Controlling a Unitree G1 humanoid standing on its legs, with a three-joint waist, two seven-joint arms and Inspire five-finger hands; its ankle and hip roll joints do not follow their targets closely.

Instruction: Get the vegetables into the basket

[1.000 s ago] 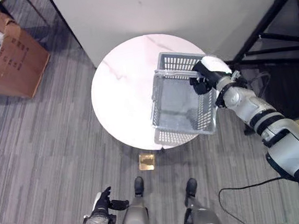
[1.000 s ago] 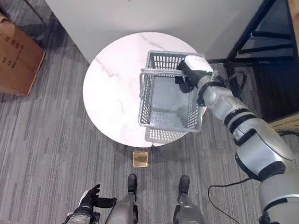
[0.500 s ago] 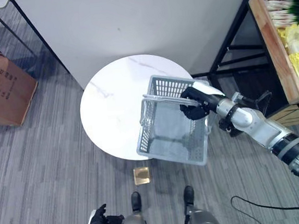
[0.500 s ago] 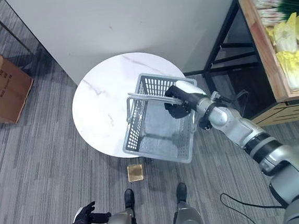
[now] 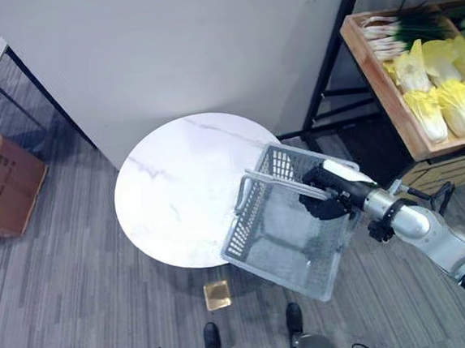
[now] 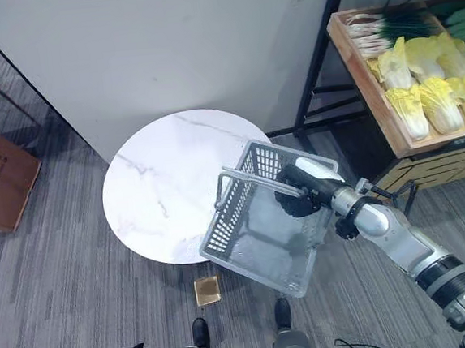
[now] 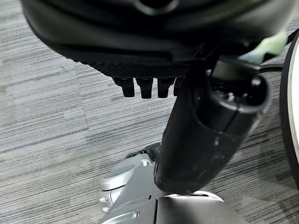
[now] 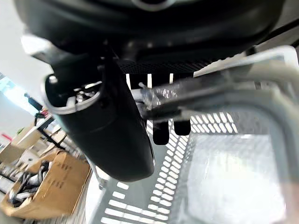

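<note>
While tilted off the table [image 5: 177, 195] edge, basket [image 5: 290, 226] is gripped w/ right hand [image 5: 326, 198] fingers curled round handle; left hand [image 7: 201, 135] relaxed.

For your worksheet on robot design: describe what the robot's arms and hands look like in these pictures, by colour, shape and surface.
The right arm is built of rounded silver-grey segments joined by black bands. Its right hand is dark with a white cover on top. In the left wrist view, the left hand is a glossy black bulk with a ribbed strip, short squared fingers and a thick rounded thumb.
</note>
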